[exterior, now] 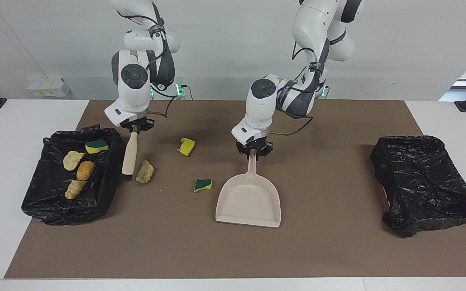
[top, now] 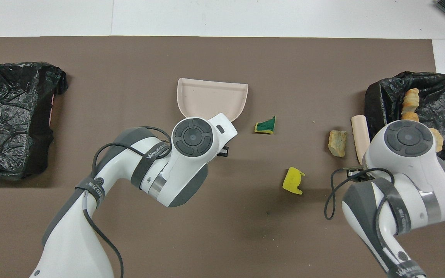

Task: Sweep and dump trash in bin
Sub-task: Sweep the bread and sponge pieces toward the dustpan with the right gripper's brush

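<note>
Brush [exterior: 130, 152] gripped by right gripper [exterior: 136, 128], bristles just beside tan scrap [exterior: 145, 171]; we see dustpan [exterior: 249, 201] handle clamped in left gripper [exterior: 253, 153], mouth facing away from robots; green-faced scrap [exterior: 203, 185] and yellow scrap lie between, other scraps in bin [exterior: 39, 198].

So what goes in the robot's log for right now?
left gripper: shut on beige plastic dustpan | right gripper: shut on beige brush | tan bread-like chunk: beside brush

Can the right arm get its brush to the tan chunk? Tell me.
Probably yes: the right gripper holds the brush, whose bristles stand right beside the tan chunk, with nothing between them.
</note>
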Motion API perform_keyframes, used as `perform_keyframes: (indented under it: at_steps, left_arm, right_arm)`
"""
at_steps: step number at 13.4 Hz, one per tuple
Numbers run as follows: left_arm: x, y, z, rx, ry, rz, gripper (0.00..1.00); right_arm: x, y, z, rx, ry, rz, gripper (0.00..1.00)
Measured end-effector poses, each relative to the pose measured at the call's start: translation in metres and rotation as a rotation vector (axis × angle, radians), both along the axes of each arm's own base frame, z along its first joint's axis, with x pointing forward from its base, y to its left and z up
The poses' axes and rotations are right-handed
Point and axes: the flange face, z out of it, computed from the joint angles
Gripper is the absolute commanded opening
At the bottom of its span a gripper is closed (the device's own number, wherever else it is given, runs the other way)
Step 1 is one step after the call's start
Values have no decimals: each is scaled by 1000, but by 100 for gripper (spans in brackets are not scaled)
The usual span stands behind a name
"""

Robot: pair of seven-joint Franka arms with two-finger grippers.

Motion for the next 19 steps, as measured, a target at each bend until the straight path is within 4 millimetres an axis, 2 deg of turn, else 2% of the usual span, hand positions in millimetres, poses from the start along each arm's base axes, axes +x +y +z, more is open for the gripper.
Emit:
perform_keyframes:
  at_steps: [3, 5, 8, 11, 16, 19]
  left_arm:
    - [9, 12, 17, 18, -30, -36, 0]
    - [12, 30, 28, 61, -11, -162, 0]
    - [19, 57, 37, 117, 32, -373, 0]
    - [26, 80, 34, 166, 91, -597, 0]
    - [34, 101, 31, 246, 119, -953, 0]
    - [29, 104, 29, 256, 120, -1103, 0]
  right_arm:
    - [-4, -5, -28, 20, 2, 17, 0]
    - [-5, -5, -40, 27, 7, 23, 0]
    - [-5, 5, -47, 43, 11, 33, 0]
    - [-10, 39, -48, 117, 19, 27, 0]
    - [-28, 113, -49, 232, 46, 58, 0]
    - [-33, 134, -47, 271, 53, 56, 0]
